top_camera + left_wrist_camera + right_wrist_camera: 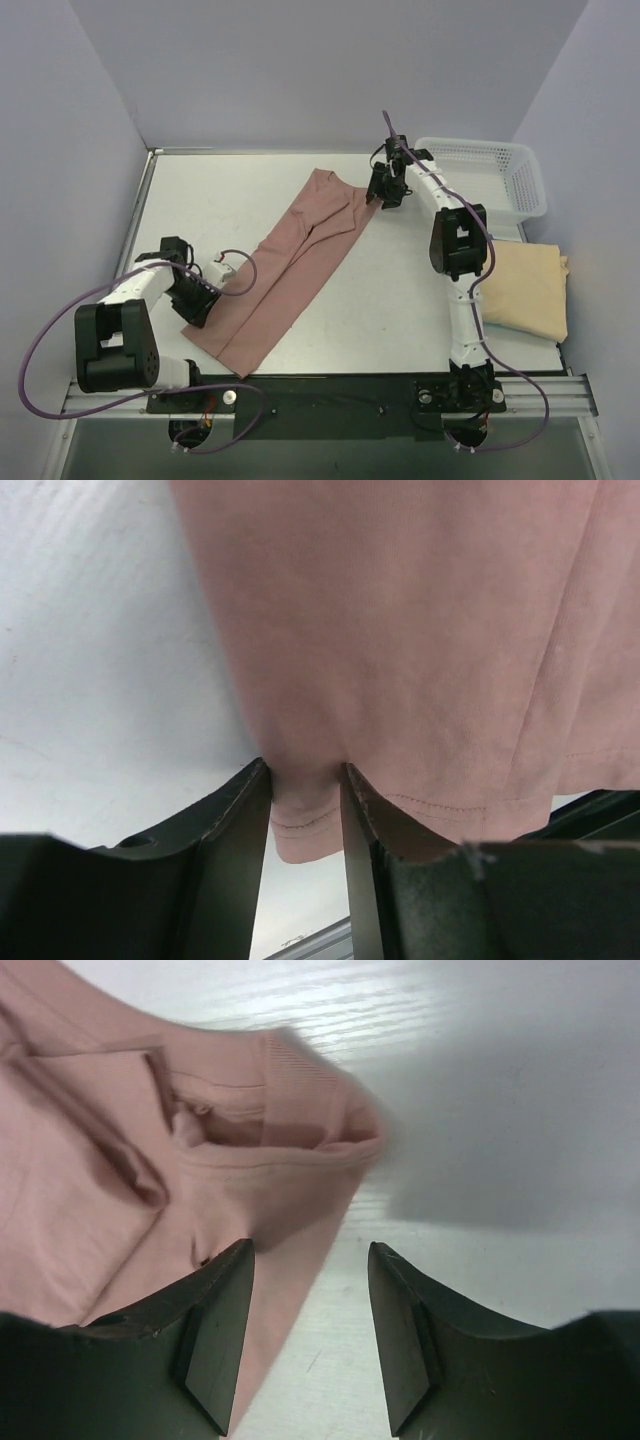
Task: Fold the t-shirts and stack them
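Observation:
The dusty pink-brown t-shirt (290, 268) lies folded into a long strip, running diagonally from the near left to the far middle of the table. My left gripper (203, 297) is part open at its near-left hem corner (305, 815), the cloth between the fingers. My right gripper (385, 192) is open just above the shirt's far collar end (270, 1130), its jaws straddling the shirt's edge. The pale tan-yellow t-shirt (528, 288) lies folded at the right edge of the table, apart from both grippers.
A white plastic mesh basket (485, 175) stands at the far right, just behind the right arm. The table's near rail (330, 385) runs along the front. Walls close in at left and right.

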Controlling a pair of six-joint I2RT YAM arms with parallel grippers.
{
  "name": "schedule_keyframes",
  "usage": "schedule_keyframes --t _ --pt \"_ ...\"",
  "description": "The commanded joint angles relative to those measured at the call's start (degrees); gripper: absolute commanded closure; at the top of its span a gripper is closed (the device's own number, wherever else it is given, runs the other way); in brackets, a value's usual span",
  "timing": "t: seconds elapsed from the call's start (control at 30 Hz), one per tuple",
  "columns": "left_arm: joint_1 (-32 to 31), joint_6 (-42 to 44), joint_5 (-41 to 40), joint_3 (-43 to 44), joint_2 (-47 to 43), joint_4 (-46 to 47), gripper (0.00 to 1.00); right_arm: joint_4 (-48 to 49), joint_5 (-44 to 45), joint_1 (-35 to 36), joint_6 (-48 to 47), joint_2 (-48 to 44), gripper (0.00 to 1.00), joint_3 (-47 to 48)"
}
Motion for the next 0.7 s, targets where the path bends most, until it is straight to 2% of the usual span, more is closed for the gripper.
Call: schedule_keyframes --t 0.0,0.07,0.1,0.13,0.17,0.2,0.23,0.27,0.33,0.4,0.47,0.57,0.67 --pt "-2.1 1.1 2.0 -0.7 -2.4 -0.7 0.58 -2.2 0.6 -1.0 4.2 5.5 0.55 3.1" --pt "-3.9 0.8 4.4 -1.3 -3.1 -1.6 0.58 -2.2 -1.4 -1.2 5.9 7.5 0.59 5.1" --pt "-4.6 0.5 5.3 -2.0 -3.6 -1.9 0.58 -2.2 -2.5 -1.2 6.4 8.1 0.68 6.0" --pt "-7.1 0.3 5.7 -2.7 -3.8 -2.0 0.58 -2.2 -3.0 -1.5 7.3 9.3 0.72 7.8" --pt "-7.9 -0.1 6.1 -3.0 -4.5 -2.1 0.58 -1.9 -3.7 -1.8 8.0 9.8 0.83 8.5" --pt "-9.2 -0.7 6.2 -3.5 -4.9 -2.4 0.58 -1.6 -4.4 -2.3 9.4 10.6 0.88 9.9" --pt "-9.4 -1.6 6.9 -3.5 -6.4 -2.5 0.58 -0.4 -5.0 -2.9 10.0 10.8 0.97 10.2" --pt "-9.5 -1.6 7.6 -3.7 -7.4 -2.8 0.57 1.0 -6.3 -3.3 11.2 10.9 1.0 10.4" --pt "-9.5 2.2 10.1 -3.5 -11.9 -4.2 0.53 6.0 -7.6 -4.0 12.4 10.9 1.0 10.2" --pt "-9.5 12.7 15.4 -3.3 -16.5 -7.6 0.46 10.5 -8.3 -4.7 12.8 11.9 1.0 11.6" --pt "-9.5 21.4 19.9 -3.4 -20.8 -10.0 0.32 14.2 -9.2 -5.5 13.0 13.8 1.0 14.7" --pt "-10.5 35.4 26.1 -4.6 -26.2 -12.7 0.27 20.5 -14.3 -7.2 16.0 17.3 1.0 17.5" --pt "-12.6 35.7 28.0 -7.0 -28.2 -8.2 0.25 25.9 -15.8 -8.4 18.3 20.1 1.0 20.3"
